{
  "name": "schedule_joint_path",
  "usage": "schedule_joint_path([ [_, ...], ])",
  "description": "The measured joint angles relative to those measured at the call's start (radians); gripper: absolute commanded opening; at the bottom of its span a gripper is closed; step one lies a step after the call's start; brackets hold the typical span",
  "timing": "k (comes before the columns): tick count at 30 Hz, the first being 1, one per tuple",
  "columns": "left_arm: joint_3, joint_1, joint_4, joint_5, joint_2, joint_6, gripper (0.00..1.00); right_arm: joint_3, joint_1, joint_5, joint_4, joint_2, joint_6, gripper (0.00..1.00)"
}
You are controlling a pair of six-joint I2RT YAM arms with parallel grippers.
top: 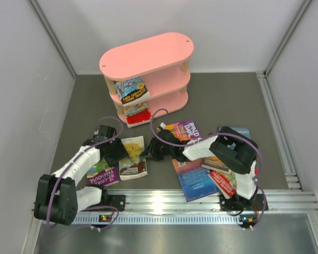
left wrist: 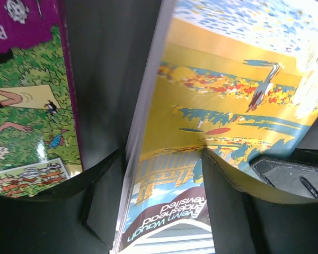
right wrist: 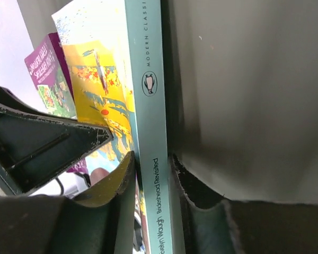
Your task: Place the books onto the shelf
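Counting from the overhead view, the task is at an early stage: two books stand on the pink shelf (top: 148,50) at the middle of the surface's far edge. They are a blue-and-yellow paperback (top: 132,90) on the middle tier and a red paperback (top: 136,112) on the bottom tier, both at the left end.

Seven books appear off the shelf, though the right arm hides part of that group:
- a Brideshead Revisited paperback (top: 132,161)
- a purple Treehouse book (top: 102,173)
- a Roald Dahl book (top: 184,130)
- a blue-covered book (top: 195,180)
- a red-covered book (top: 223,182)
- a part-hidden book (top: 214,164)
- a pale blue book (top: 243,130)

The right gripper (right wrist: 151,159) has its fingers (right wrist: 122,196) clenched on the Brideshead spine. The left gripper (left wrist: 161,159) has its fingers (left wrist: 103,196) either side of that book's corner, and whether they press on it cannot be told.
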Motion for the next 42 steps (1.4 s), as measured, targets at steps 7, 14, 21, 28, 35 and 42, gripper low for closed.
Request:
schedule_joint_path([
  [7, -0.033, -0.001, 0.028, 0.018, -0.078, -0.071, 0.20, -0.081, 0.000, -0.004, 0.051, -0.047, 0.045, 0.00],
  [14, 0.033, -0.021, -0.077, 0.055, -0.154, -0.112, 0.83, -0.092, -0.002, -0.043, -0.009, -0.175, 0.008, 0.00],
  [21, 0.139, -0.026, -0.103, 0.074, -0.225, -0.111, 0.87, -0.092, -0.090, -0.142, -0.015, -0.338, -0.027, 0.00],
  [28, 0.139, -0.026, -0.100, 0.100, -0.211, -0.113, 0.87, -0.091, -0.267, -0.231, 0.010, -0.361, -0.022, 0.00],
  [35, 0.138, -0.026, -0.071, 0.123, -0.200, -0.121, 0.86, -0.088, -0.336, -0.289, 0.244, -0.244, 0.084, 0.00],
  [42, 0.138, -0.026, -0.067, 0.122, -0.199, -0.115, 0.85, -0.083, -0.362, -0.318, 0.545, -0.066, 0.267, 0.00],
])
